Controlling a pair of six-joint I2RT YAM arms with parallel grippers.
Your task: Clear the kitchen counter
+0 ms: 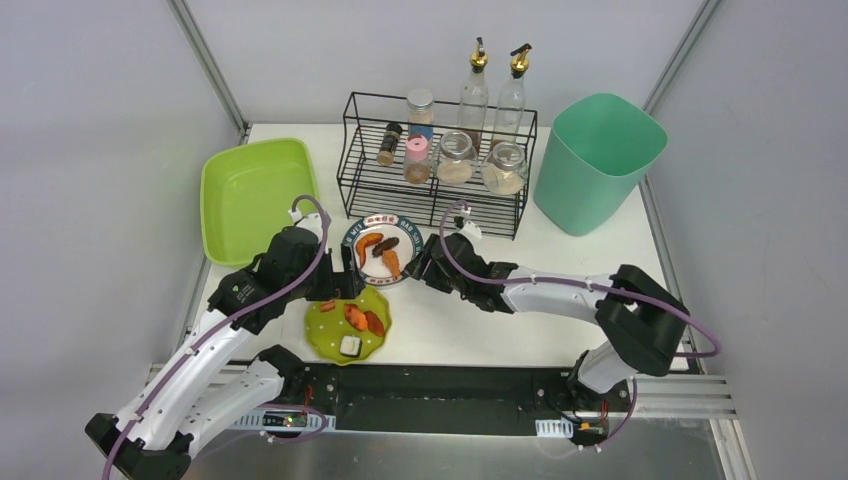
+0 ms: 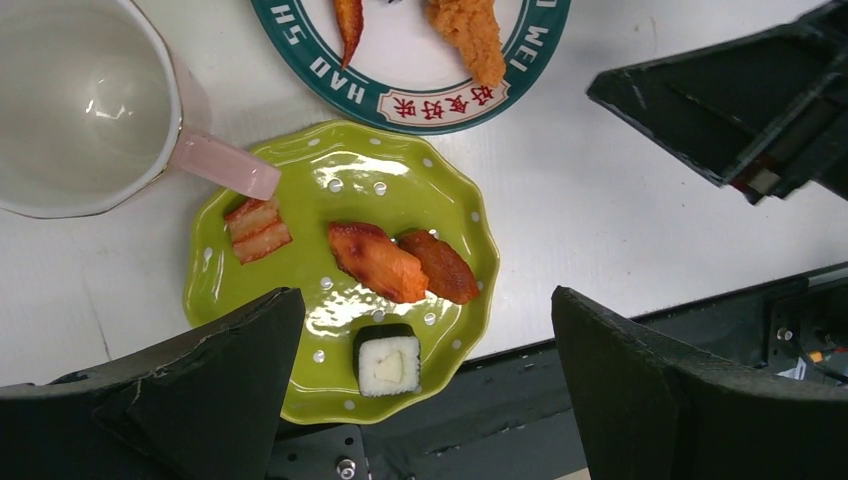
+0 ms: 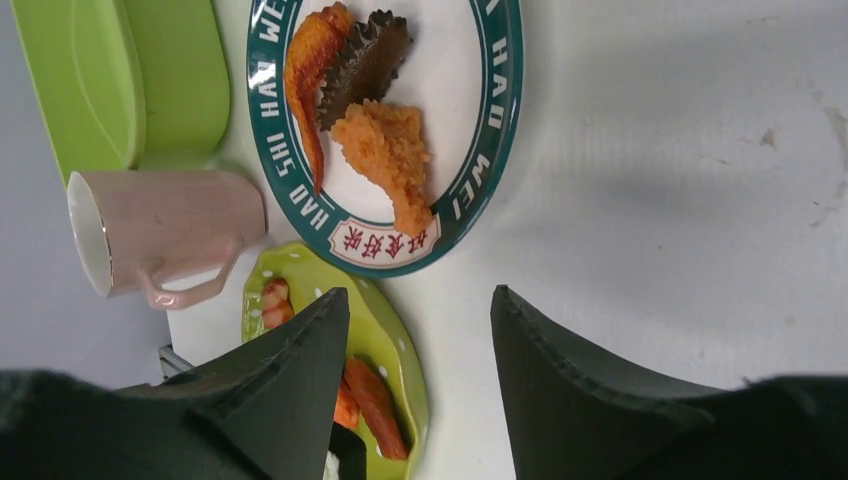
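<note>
Left gripper fingers are seen spread wide over the green plate, lower centre. Right gripper fingers are held apart at the right edge of the printed plate. The kitchen counter is spread under both, mid-frame.

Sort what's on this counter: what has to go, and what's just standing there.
Likely to clear off the kitchen counter: teal-rimmed plate, green scalloped plate, pink mug. The lime-green tub and mint bin probably receive them.
Just standing by: wire rack, spice jars, oil bottles.
</note>
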